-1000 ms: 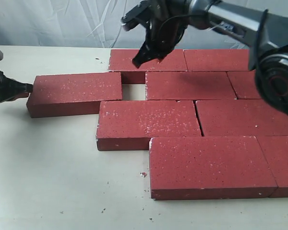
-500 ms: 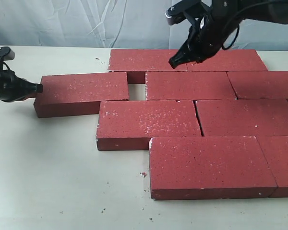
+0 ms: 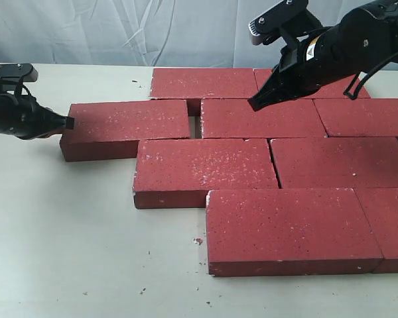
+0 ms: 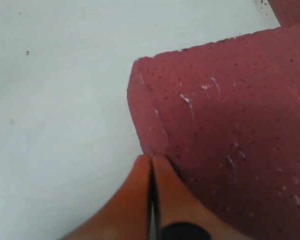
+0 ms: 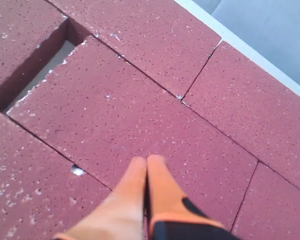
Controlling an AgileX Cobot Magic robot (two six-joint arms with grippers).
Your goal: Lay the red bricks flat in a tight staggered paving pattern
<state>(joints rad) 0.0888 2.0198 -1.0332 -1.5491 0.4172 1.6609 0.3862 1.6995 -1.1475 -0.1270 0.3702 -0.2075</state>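
Exterior view: rough, speckled red bricks (image 3: 205, 171)

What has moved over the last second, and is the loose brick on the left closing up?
The shut left claw pushed the loose brick to the right, shrinking the gap beside the second-row brick to a narrow slot. The right claw, also shut and holding nothing, swung right from over the back-left brick. The other bricks stayed put.

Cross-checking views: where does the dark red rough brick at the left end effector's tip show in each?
Exterior: dark red rough brick, farthest left.
Left wrist: it, just past the left end effector.
Right wrist: it lies across the narrow gap.
Landmark: that gap, exterior and right wrist.
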